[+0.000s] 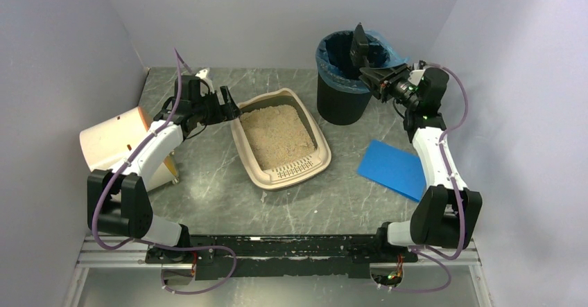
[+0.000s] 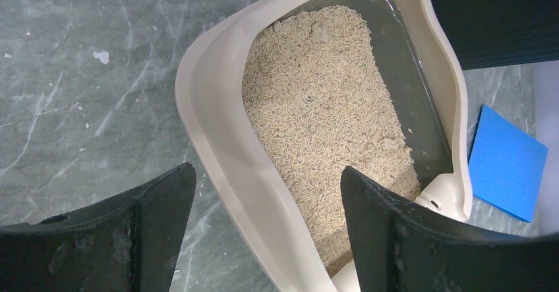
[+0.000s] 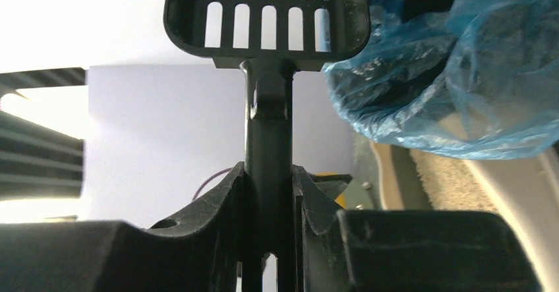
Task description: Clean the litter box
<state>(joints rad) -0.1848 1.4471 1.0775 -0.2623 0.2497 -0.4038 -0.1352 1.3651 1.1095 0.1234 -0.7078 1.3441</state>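
The beige litter box lies mid-table with tan litter spread inside and its slotted lip at the near end. My left gripper hovers open at the box's far-left rim. In the left wrist view the left gripper straddles that rim, one finger over the table and the other over the litter. My right gripper is raised over the black bin. It is shut on the handle of a black slotted scoop, whose head points up beyond the right gripper.
The bin's blue liner bulges next to the scoop. A blue sheet lies flat on the table right of the box. A cream drum lies on its side at the left wall. Grey walls close in three sides.
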